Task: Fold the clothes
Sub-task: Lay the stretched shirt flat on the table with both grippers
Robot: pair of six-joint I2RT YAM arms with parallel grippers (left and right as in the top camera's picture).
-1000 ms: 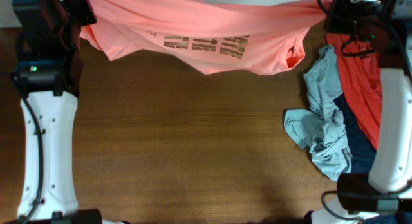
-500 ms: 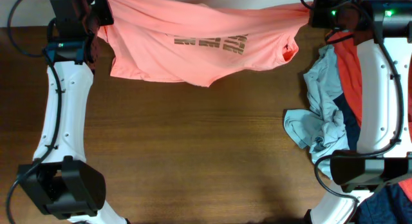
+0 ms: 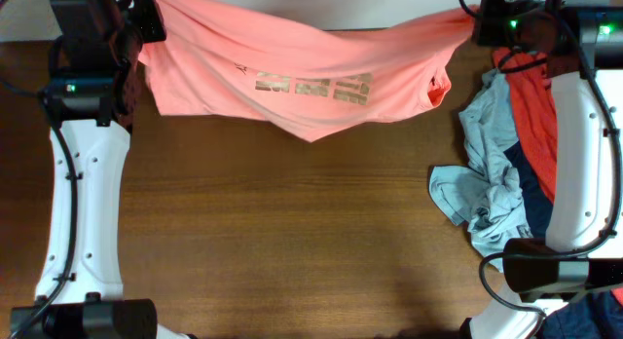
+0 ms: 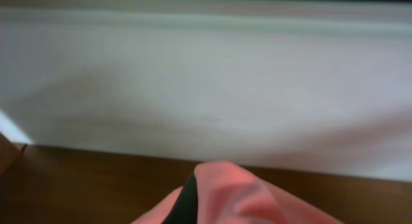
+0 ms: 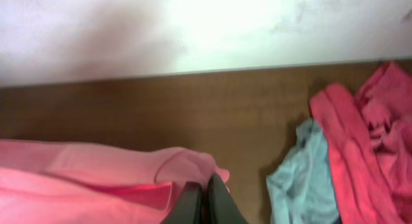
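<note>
Salmon-pink fabric, the shirt (image 3: 302,76), hangs stretched between both arms above the far side of the table (image 3: 292,242), its print showing and its middle sagging. The left gripper (image 4: 188,199) is pinched closed on 1 end, and the right gripper (image 5: 205,197) is clamped tight on the other. To lay it well, both should probably lower together under even tension, clear of the grey-blue garment (image 3: 487,183), red garment (image 3: 533,125) and navy garment (image 3: 541,220) heaped at right.

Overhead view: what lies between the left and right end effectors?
The salmon-pink shirt hangs stretched from left end effector to right end effector, shown overhead.
</note>
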